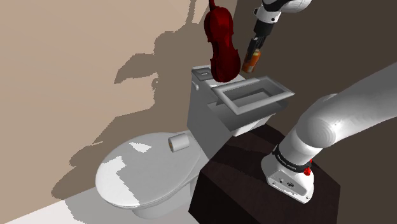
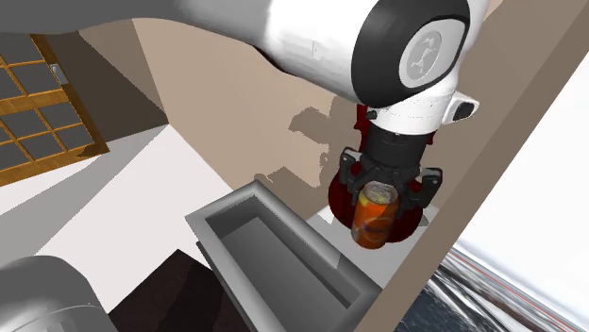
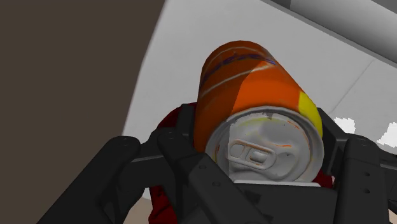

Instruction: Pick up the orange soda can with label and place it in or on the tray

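First half done, by the look of it: orange soda can with a yellow patch and purple-striped label [image 2: 375,222] clamped between the two fingers of the all-black hand [image 2: 382,187], silver pull-tab end turned toward the wrist camera, body tilted. Hanging in the air, touching no surface, just beside the dark red violin [image 1: 221,44] and above the back of the white toilet tank [image 1: 202,111]. Not yet over the grey rectangular open tray [image 1: 254,109], empty, lying across the tank top: in the shoulder view, up beyond its far rim; in the second exterior view, off past its far right end. Left to do, as judged from here: carry across above the tray's hollow, lower, release, draw clear. Worth minding the violin so close alongside during that move.
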